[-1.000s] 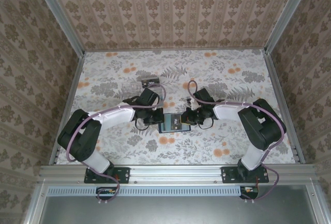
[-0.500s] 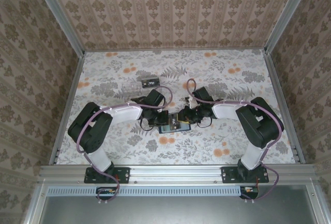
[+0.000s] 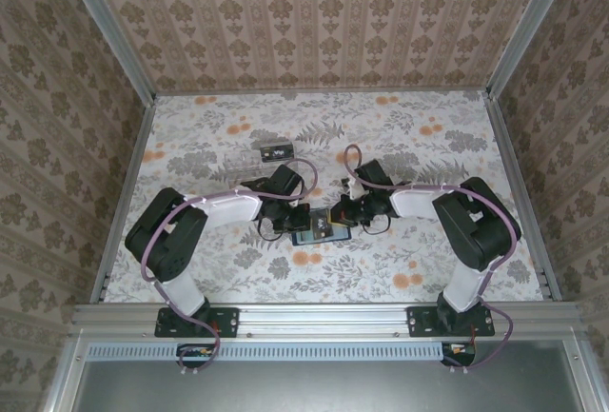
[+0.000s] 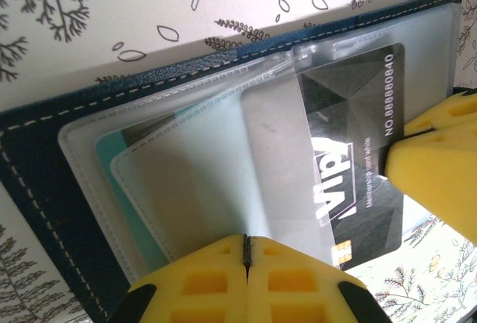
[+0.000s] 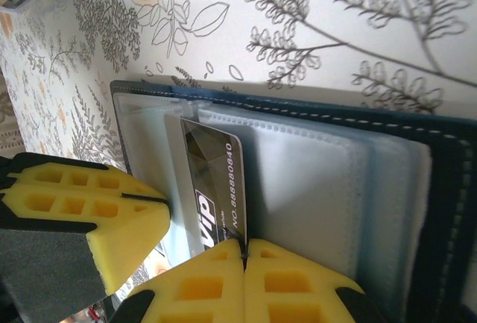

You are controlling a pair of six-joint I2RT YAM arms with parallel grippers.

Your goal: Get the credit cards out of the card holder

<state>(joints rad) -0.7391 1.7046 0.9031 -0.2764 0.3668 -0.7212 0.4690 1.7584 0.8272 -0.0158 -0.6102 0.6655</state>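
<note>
The navy card holder lies open on the table between both grippers. Its clear plastic sleeves fan out over the navy cover. My left gripper is shut on the edge of one clear sleeve. A black "VIP" credit card sticks partly out of a sleeve, and my right gripper is shut on its lower edge. A teal card sits inside another sleeve. The right gripper's yellow fingers touch the black credit card at its right edge.
A clear tray holding a dark card lies behind the left arm. Floral tablecloth runs out to patterned walls on three sides. The left gripper's yellow fingers sit close beside the right gripper.
The left arm swung in towards the card holder and has held still since. The right gripper closed a little and has now shut on the black card.
</note>
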